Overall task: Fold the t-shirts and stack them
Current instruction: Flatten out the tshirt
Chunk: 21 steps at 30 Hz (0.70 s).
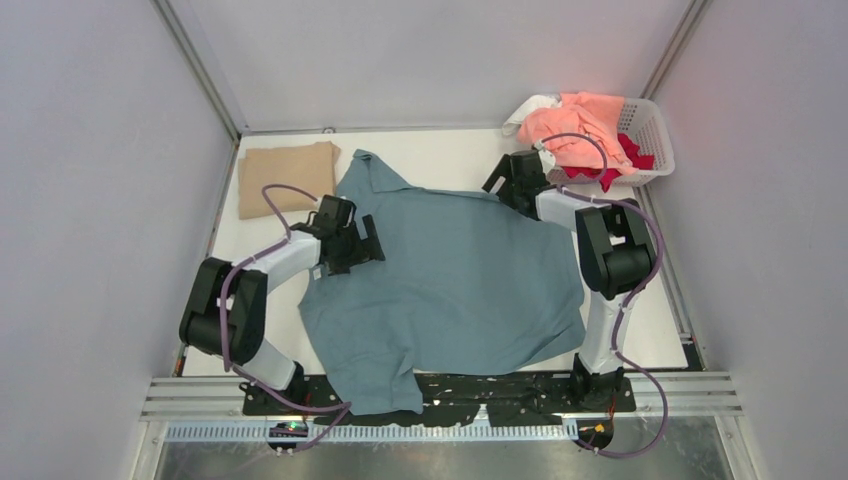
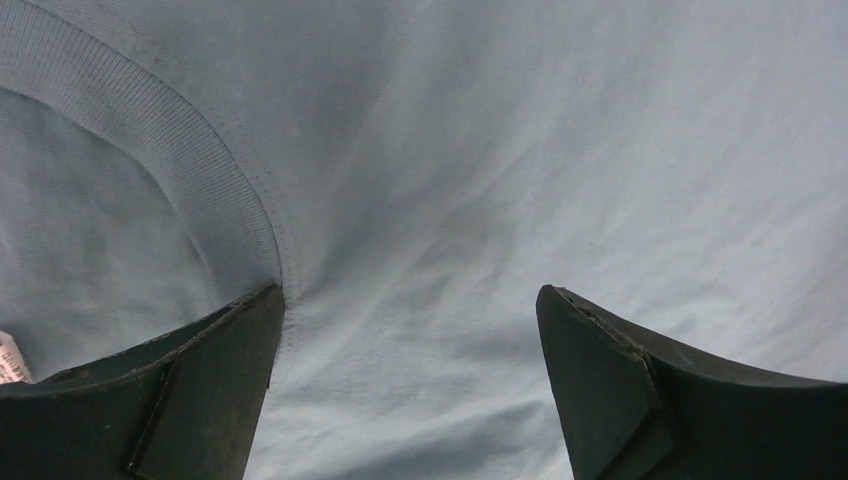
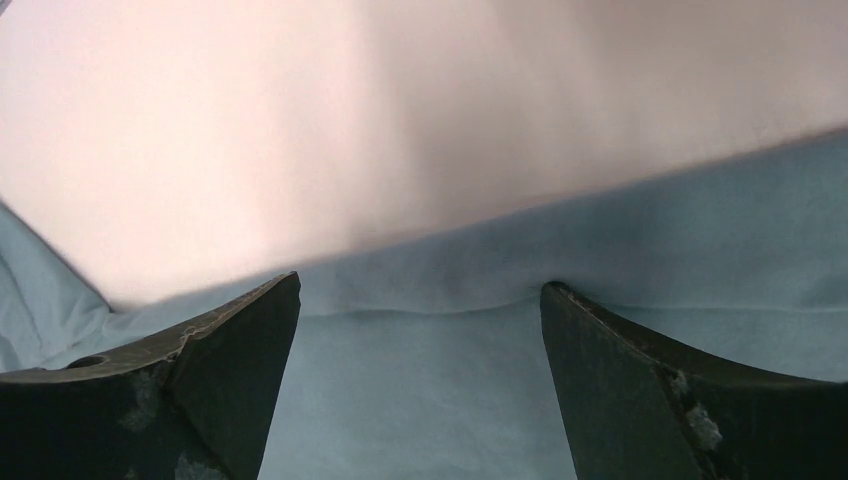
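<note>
1. From above: a dusty teal-blue cotton t-shirt (image 1: 470, 280) lies spread over the white counter (image 1: 450, 150). Its neck end is to the left and its hem to the right, so the long axis runs side to side. The left tool (image 1: 350, 240) sits over the neck end, and the right tool (image 1: 510, 180) is at the far right corner. A folded tan t-shirt (image 1: 285, 175) rests far left.
2. Left wrist: the left tool (image 2: 410, 300) is released, with fingers spread wide over the teal cloth (image 2: 500, 150). The ribbed collar band (image 2: 190, 160) curves in beside one finger.
3. Right wrist: the right tool (image 3: 420, 290) is likewise released and straddles the shirt's edge (image 3: 650, 220), with bare counter (image 3: 350, 120) beyond. Each arm looks nearer its own end.
</note>
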{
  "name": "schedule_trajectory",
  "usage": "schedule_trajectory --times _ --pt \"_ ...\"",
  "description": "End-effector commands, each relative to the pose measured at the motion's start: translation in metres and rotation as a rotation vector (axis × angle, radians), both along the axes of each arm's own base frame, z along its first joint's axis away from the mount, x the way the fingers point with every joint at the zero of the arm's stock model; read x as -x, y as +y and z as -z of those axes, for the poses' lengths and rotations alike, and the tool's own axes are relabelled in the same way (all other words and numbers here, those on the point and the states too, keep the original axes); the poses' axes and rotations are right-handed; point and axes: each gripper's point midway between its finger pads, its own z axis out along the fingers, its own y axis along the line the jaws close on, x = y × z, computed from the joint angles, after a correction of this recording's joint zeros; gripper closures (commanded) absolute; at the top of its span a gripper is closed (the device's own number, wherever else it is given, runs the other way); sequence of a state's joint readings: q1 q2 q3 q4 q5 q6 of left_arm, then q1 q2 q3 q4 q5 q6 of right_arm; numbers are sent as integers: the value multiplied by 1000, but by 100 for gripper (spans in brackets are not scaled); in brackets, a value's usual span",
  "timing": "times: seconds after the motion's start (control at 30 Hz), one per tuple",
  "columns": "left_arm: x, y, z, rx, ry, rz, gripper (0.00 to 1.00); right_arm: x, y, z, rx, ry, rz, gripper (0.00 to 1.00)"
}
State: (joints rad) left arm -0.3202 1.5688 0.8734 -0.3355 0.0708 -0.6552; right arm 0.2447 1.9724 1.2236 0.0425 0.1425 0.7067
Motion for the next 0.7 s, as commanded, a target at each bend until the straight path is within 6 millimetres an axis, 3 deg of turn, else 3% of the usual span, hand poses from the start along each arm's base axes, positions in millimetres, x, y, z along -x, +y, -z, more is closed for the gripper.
schedule_trajectory --times 0.0,0.17,0.23,0.27,0.3,0.33,0.5,0.67 --pt "10 14 6 -50 21 -40 1 -19 -14 -13 41 -33 61 5" --pt "16 34 9 -150 29 -60 0 -35 -24 -15 80 -51 93 5" --pt "18 39 8 -174 27 -65 0 -52 -24 -26 77 -84 94 5" --pt "19 40 8 -176 23 -61 0 -56 -24 -22 79 -80 92 5" --pt "19 40 8 -176 21 -59 0 -67 -23 -33 73 -109 93 5" --pt "18 40 7 -176 16 -59 1 -71 -24 -28 75 -104 95 5" --pt "17 41 5 -182 -1 -50 0 -107 -22 -57 55 -194 69 5" --pt "16 41 -3 -175 -29 -50 0 -123 -17 -91 103 -300 -5 5"
